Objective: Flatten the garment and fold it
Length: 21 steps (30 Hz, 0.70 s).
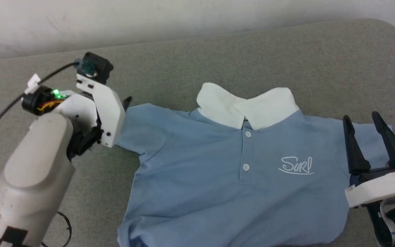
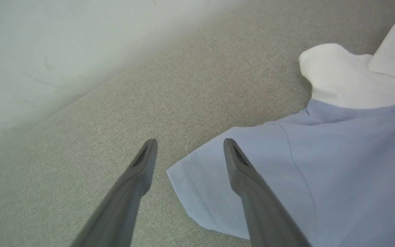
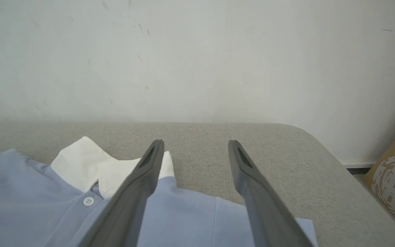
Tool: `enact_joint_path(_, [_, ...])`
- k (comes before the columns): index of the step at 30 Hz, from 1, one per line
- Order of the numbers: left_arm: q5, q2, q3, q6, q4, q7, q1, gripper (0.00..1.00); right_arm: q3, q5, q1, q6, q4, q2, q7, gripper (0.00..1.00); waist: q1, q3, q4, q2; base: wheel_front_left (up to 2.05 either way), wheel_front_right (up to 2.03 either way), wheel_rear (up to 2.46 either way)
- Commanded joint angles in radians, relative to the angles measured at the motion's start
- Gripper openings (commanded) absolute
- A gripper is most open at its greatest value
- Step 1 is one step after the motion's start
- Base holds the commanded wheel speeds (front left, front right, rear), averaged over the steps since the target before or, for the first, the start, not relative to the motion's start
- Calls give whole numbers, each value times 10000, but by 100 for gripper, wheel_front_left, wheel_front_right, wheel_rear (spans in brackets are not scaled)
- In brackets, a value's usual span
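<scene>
Found left gripper (image 2: 189,144) spread empty over sleeve hem of light blue cotton polo shirt (image 2: 338,171); right gripper (image 3: 195,144) likewise, opposite sleeve.

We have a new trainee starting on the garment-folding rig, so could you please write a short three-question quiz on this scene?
1. True or false: the polo shirt lies front up on the grey padded surface, with its white collar toward the wall.
2. The right gripper is: A) shut on the collar; B) open over the shirt's sleeve; C) shut on the bottom hem.
3. How many white buttons show on the placket?

Key: 1 true; 2 B; 3 two.
</scene>
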<state>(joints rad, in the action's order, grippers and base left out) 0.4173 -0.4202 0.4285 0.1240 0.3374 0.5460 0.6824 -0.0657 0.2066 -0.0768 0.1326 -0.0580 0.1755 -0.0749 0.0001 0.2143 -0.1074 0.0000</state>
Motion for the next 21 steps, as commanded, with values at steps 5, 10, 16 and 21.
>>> enact_joint_path(5, [738, -946, 1476, 64, 1185, 2017, 1422, 100, 250, -90, -100, -19, -48, -161, -148, 100, -1, 788, -855, 0, 0, 0, 0])
enact_joint_path(10, [1588, -1565, 2527, 65, 1631, 3054, 2048, 100, 328, -94, -220, -19, 52, -265, -252, 100, -1, 1077, -1163, 0, 0, 0, 0])
enact_joint_path(16, [2240, -1953, 3231, 66, 1977, 3355, 2410, 100, 232, -168, -248, -19, 174, -380, -343, 100, -1, 1293, -1301, 0, 0, 0, 0])
enact_joint_path(21, [3265, -2076, 3895, 66, 1733, 3478, 2407, 100, -2, -295, -323, -19, 313, -451, -378, 100, -1, 1426, -1295, 0, 0, 0, 0])
